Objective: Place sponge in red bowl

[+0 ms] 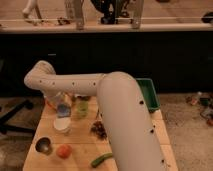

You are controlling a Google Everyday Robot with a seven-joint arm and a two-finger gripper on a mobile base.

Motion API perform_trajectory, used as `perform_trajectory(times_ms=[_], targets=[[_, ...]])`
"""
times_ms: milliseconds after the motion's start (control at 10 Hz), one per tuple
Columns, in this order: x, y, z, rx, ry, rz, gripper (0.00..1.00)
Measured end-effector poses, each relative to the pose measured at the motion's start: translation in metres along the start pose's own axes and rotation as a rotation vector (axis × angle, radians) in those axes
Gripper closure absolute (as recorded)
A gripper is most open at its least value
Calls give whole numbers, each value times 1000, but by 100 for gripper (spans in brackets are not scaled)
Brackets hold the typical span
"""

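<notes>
My white arm (120,115) rises from the bottom middle and bends at an elbow (37,77) on the upper left. From there it reaches down to the far left of the wooden table (80,142). The gripper (56,98) hangs there, just above a white round container (62,116). A reddish shape (49,104), possibly the red bowl, peeks out at the table's far left edge under the gripper. A small green object (82,108) sits right of the container; I cannot tell whether it is the sponge.
On the table are a dark bunch of grapes (98,130), a metal cup (43,145), an orange fruit (63,151) and a green pepper (101,160). A green bin (150,94) stands at the right. A dark counter runs behind.
</notes>
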Motion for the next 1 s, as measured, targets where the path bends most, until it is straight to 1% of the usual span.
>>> perform_trajectory(times_ms=[600, 700, 800, 1000], targets=[[0, -1, 0, 0, 1, -2, 100], [1, -2, -1, 2, 8, -12, 100], [11, -10, -8, 11, 28, -23, 100], [31, -16, -24, 13, 63, -35, 100]])
